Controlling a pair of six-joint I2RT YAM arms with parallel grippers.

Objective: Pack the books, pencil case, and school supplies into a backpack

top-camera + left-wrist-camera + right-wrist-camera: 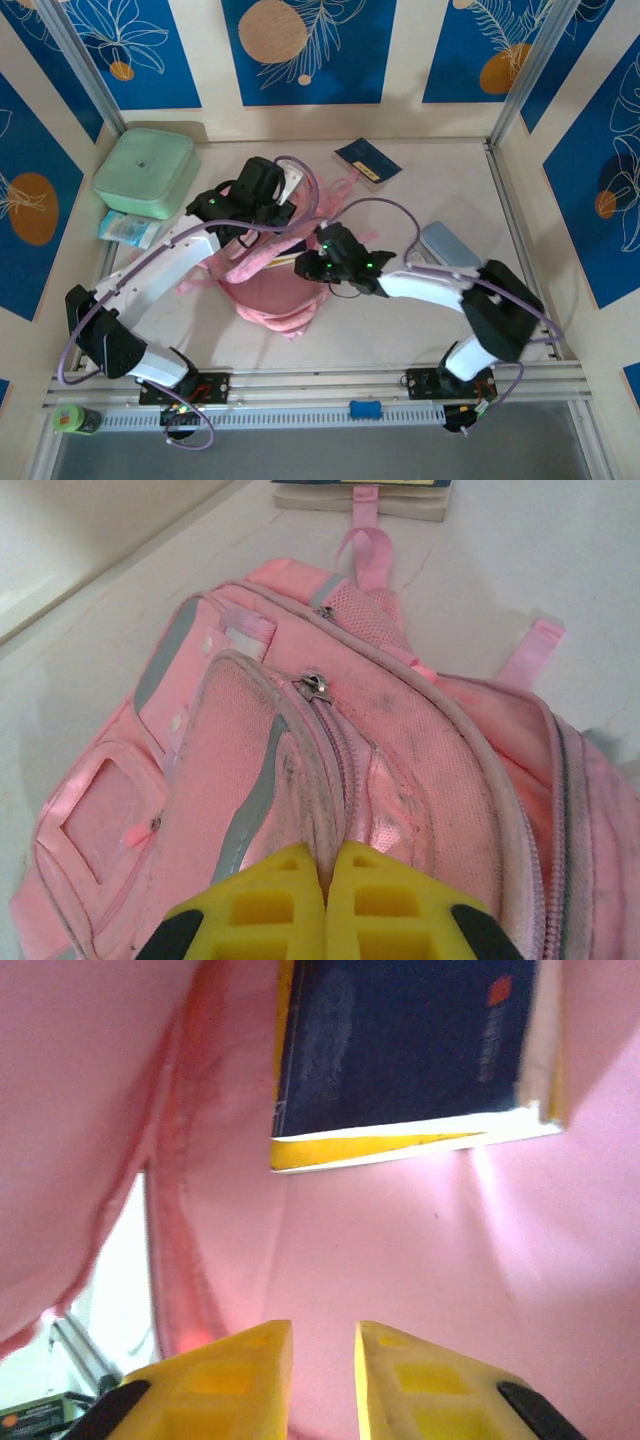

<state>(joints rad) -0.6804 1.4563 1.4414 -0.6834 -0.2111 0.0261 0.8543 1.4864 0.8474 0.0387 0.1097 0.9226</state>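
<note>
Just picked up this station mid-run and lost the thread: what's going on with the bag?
The left gripper is shut on the zipper rim of the soft pink backpack, apparently holding its mouth open. The right gripper is inside the bag, jaws slightly apart with nothing between them. Ahead of it a dark navy book lies on a yellow book. A second navy book lies on the white table beyond the bag.

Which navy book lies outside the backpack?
The navy book on the table, lying flat on the table's far side; the other navy book is inside the pink backpack, against a yellow book.
</note>
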